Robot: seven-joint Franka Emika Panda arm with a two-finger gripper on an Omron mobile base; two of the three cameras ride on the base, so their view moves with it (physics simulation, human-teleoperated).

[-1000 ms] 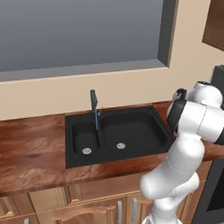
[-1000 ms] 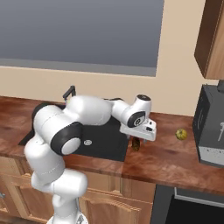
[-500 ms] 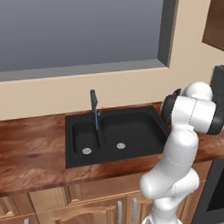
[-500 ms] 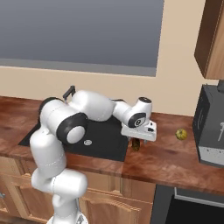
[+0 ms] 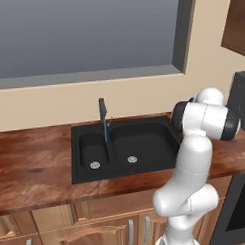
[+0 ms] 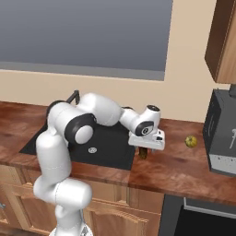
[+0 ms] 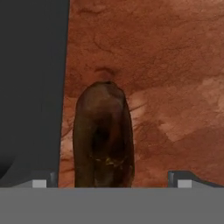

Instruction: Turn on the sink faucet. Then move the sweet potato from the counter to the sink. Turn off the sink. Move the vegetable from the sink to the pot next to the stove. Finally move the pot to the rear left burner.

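The brown sweet potato (image 7: 103, 135) lies on the wooden counter just right of the black sink (image 7: 30, 87). My gripper (image 7: 111, 181) hangs right above it, open, with one fingertip on each side of it and nothing held. From the right base view, the gripper (image 6: 144, 150) points down at the sweet potato (image 6: 143, 154) beside the sink (image 6: 108, 159). The faucet (image 5: 102, 111) stands behind the sink (image 5: 146, 166), and a thin blue stream falls from it into the basin.
A small yellow-green fruit (image 6: 191, 141) sits on the counter to the right. A dark appliance (image 6: 222, 136) stands beyond it. The stove front (image 6: 203, 221) shows at the lower right. Bare wooden counter (image 5: 36, 167) lies left of the sink.
The arm's upper links have swung over while the hand stayed above the sweet potato, shifting slightly down. The jaws have stayed open.
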